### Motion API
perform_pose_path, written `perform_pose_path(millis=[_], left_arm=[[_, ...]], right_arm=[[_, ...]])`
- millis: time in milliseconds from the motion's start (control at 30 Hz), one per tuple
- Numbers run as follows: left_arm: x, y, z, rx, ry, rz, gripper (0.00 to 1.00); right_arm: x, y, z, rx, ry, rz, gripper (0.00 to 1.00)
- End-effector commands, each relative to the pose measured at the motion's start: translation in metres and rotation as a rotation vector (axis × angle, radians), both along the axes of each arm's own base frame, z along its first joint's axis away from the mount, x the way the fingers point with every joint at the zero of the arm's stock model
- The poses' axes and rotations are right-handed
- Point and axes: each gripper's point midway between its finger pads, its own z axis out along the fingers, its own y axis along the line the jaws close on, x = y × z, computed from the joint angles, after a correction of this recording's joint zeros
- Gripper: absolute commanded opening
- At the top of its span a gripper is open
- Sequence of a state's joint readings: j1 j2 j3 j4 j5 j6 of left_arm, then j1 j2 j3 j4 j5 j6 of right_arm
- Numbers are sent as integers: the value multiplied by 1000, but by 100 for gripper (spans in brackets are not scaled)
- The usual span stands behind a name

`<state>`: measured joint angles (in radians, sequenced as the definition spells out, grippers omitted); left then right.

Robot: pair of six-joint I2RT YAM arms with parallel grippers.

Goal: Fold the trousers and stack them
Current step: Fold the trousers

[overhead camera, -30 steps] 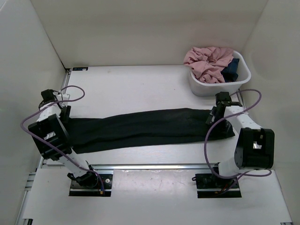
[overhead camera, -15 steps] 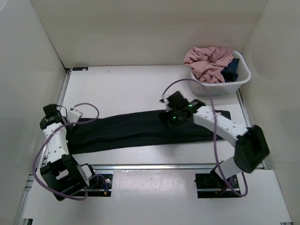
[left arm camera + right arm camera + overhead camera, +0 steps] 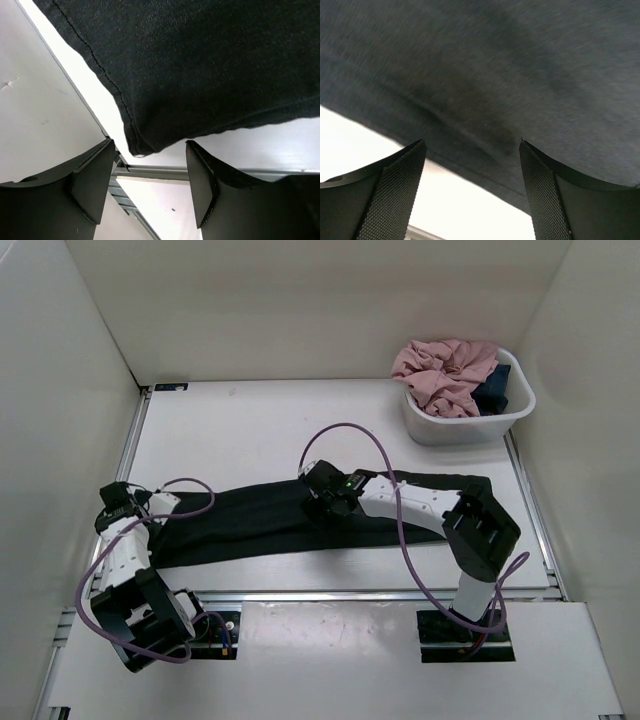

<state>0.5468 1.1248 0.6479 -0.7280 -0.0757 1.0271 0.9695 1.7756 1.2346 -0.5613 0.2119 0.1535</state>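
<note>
**Trousers (image 3: 300, 515), black, one pair: laid out at full length, not yet folded across**

Location: flat on the desk (image 3: 250, 430), running as one long dark band from the left edge almost to the right edge, in front of both arm bases. The single narrow band suggests that the legs lie one on the other, though the layers cannot be told apart. No cross fold or stack shows.

Left gripper (image 3: 150, 175): at the left end of the band, jaws apart, nothing between them. The wrist view shows a stitched corner of the fabric just beyond the fingertips, beside the desk's edge rail. Probable reason for position: the corner gives a firm pinch point for lifting that end.

Right gripper (image 3: 472, 185): low over the middle of the band, jaws spread wide, holding nothing. Cloth fills the wrist view, with one edge and bare desk showing near the fingers. Probable reason: the midpoint is where a fold line would fall.

Also present: a white tub (image 3: 470, 425) at the far right corner, well apart from the band, holding a pink garment (image 3: 445, 370) and a dark blue garment (image 3: 492, 385).
</note>
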Motion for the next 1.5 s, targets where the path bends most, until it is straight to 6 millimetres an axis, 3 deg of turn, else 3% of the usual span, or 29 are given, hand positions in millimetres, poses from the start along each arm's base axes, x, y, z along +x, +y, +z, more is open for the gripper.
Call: perform_pose_path(millis=[0,167,267,367,467,500,533,600,633,800,900,1000,1133,1200,1267,1333,1467], left_arm=[[7,8,2,43,-55,24,70],[12,14,8,76,-79,22,70],[16,16,8,79,-85,22,70],[5,16,-6,77,-13,17,63],[-12,13,-25,61,67,11,46],[-15,14,-28,54,79,21,26],[-19,12,-33,42,97,20,17],[-22,13,-36,28,100,37,14],[-19,15,-33,33,91,38,14],[-8,30,-10,76,39,6,14],[-10,35,-9,97,60,-29,14],[-11,37,-8,99,64,-28,14],[-25,31,-24,79,123,-34,14],[-29,30,-26,83,141,-39,21],[-33,33,-27,86,157,-24,30],[-32,37,-24,92,148,-11,40],[-17,55,5,114,77,22,54]], right_arm=[[26,11,17,42,-108,-78,79],[24,5,-11,-60,-82,-36,78],[27,6,-15,-85,-86,-19,78],[26,1,-24,-119,-75,-21,72],[28,1,-20,-103,-72,-27,51],[26,-1,-22,-110,-67,-26,33],[27,1,-12,-81,-80,-40,24],[26,-6,-9,-86,-91,-55,11],[29,-6,3,-64,-123,-81,1],[18,-24,30,-15,-157,-103,0],[6,-33,26,-32,-137,-79,0],[-9,-43,7,-62,-78,-51,0],[-26,-41,-12,-54,16,-5,0],[-34,-40,-26,-74,70,19,14],[-43,-38,-33,-78,129,45,33],[-44,-37,-33,-75,135,58,41],[-51,-37,-7,-17,131,72,53]])
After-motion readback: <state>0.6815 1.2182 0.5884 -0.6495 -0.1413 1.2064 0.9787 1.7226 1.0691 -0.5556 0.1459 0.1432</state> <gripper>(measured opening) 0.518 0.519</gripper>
